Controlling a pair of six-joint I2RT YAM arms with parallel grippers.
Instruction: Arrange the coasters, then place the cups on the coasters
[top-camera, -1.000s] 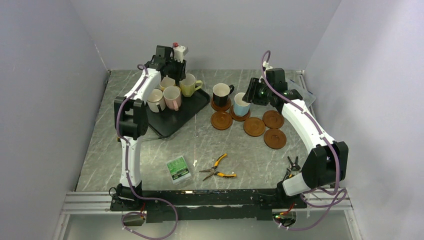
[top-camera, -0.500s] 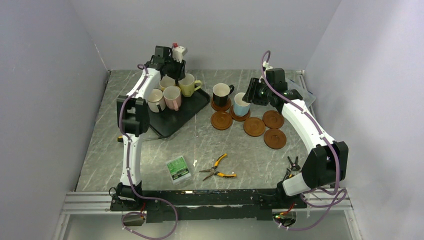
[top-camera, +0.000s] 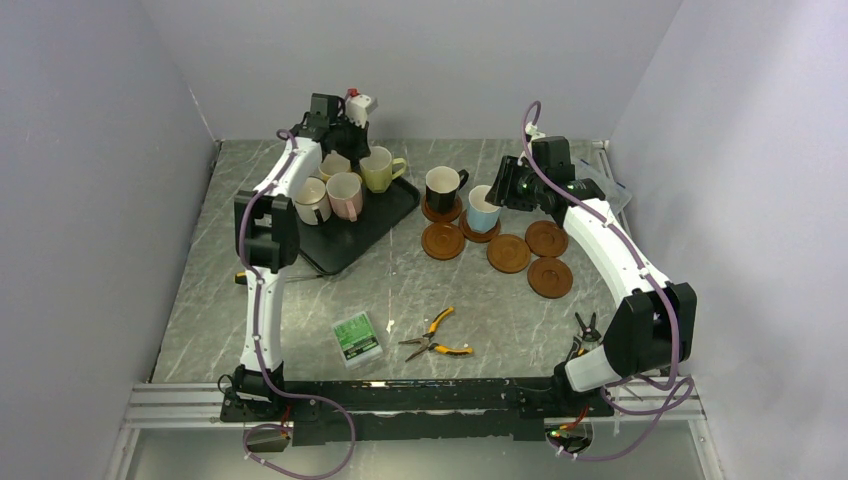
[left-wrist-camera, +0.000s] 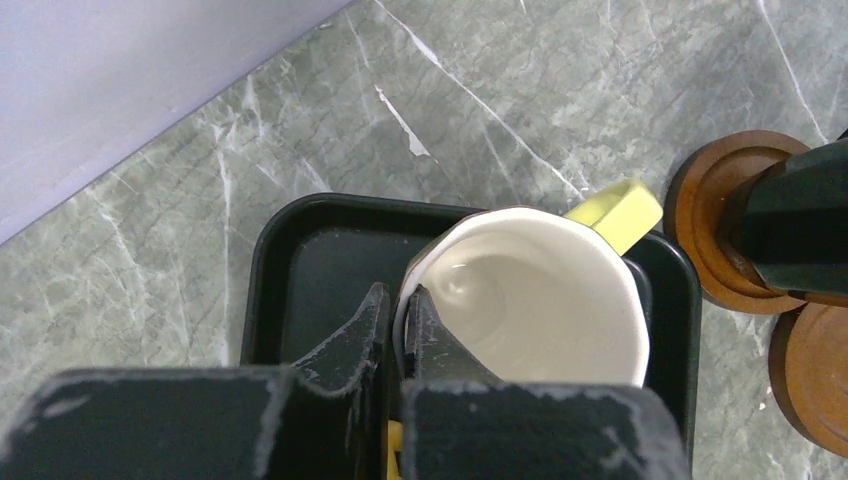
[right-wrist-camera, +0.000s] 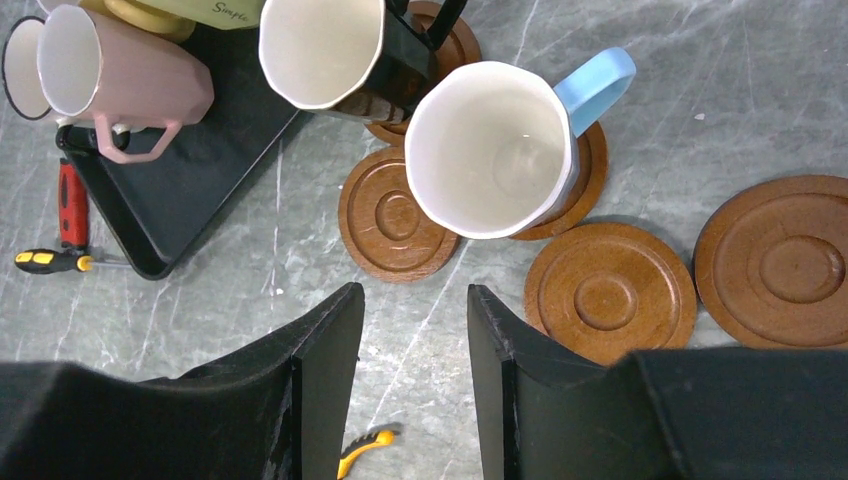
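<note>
Pointing down, the left gripper (left-wrist-camera: 395, 312) pinches the yellow-green ceramic mug (left-wrist-camera: 540, 300) by its rim in the black rectangular tray (left-wrist-camera: 300, 250); the right gripper (right-wrist-camera: 415, 330) is half-open, empty.

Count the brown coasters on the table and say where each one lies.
6. One coaster sits under the black mug, another under the light blue mug; four bare coasters lie nearer the arms and rightward. None seems hidden.

On my left wrist view, the left gripper (left-wrist-camera: 397, 300) body covers the near side of the yellow-green ceramic mug (left-wrist-camera: 540, 305), and the glossy black ceramic mug (left-wrist-camera: 800, 220) runs off the right edge. From above, the left arm (top-camera: 287, 180) hides part of a pale-rimmed mug (top-camera: 333, 163) on the black rectangular tray (top-camera: 370, 225).
</note>
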